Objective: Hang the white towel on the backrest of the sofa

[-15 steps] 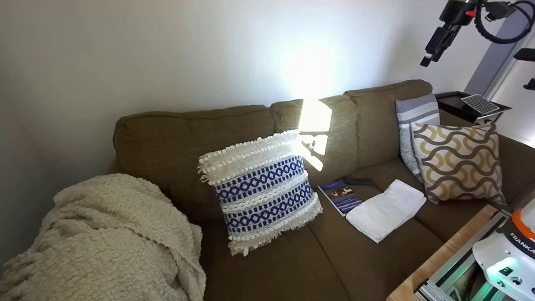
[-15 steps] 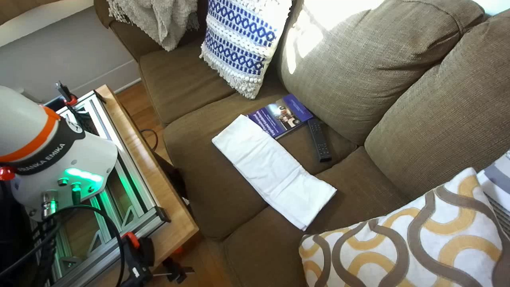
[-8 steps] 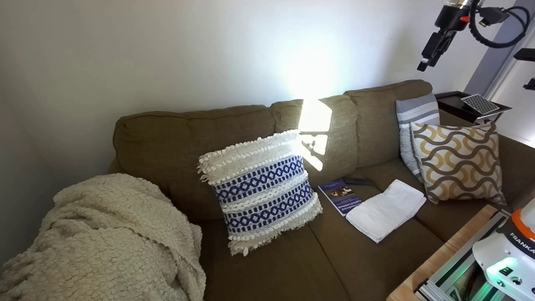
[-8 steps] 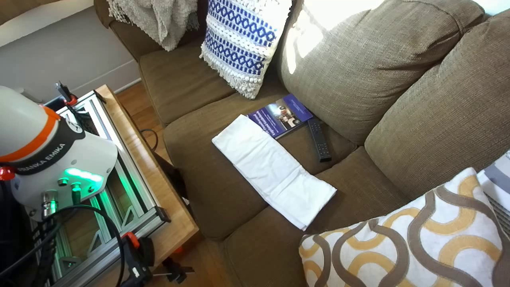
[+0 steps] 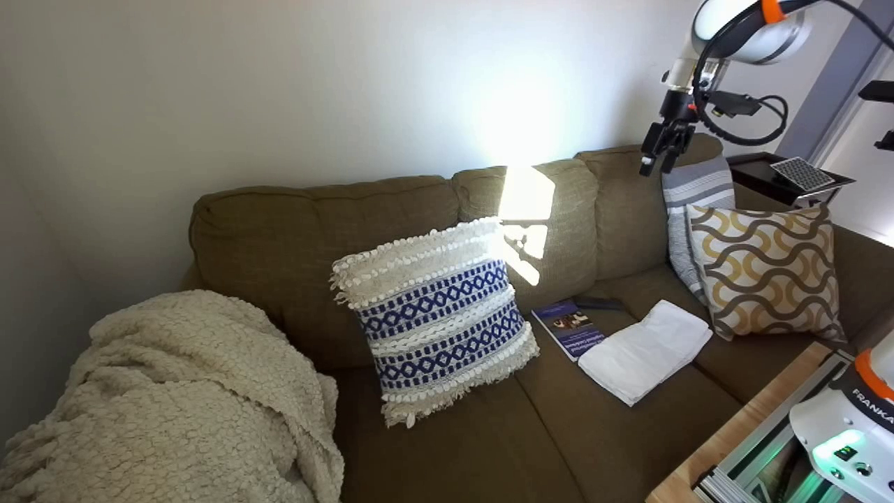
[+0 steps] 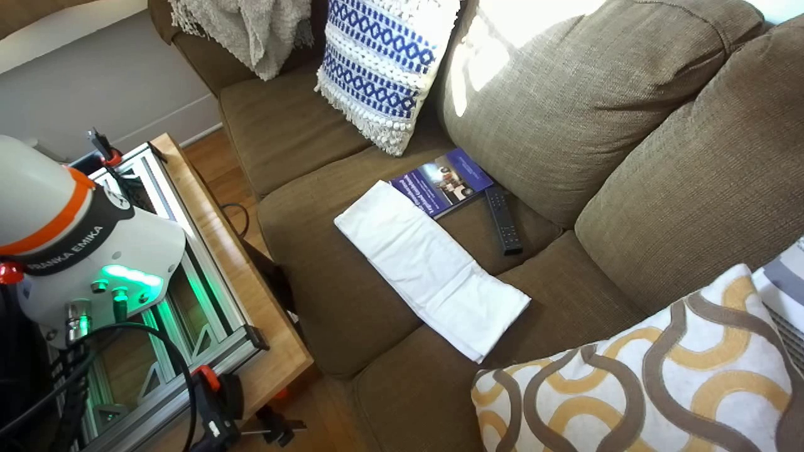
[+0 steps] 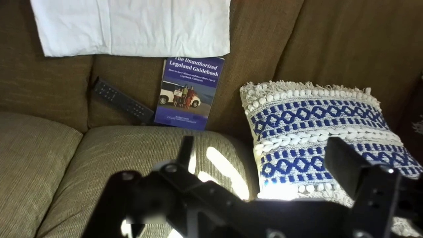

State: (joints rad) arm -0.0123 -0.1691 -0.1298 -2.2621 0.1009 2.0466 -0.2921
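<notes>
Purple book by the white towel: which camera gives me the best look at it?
The wrist view: the purple book is largest there and its title is readable, with the white towel at the title end. Both exterior views also show its cover, but smaller and slanted, with the title harder to make out.

White robot base [image 6: 152, 242] sports orange ring [image 6: 71, 204], black "FRANKA EMIKA" collar [image 6: 78, 243], green light [image 6: 132, 275]; end effector [image 5: 657, 168] black, looped cable [image 5: 747, 142] black.

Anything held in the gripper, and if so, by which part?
Nothing is held: the gripper is open, and the white towel lies on the sofa seat.
</notes>
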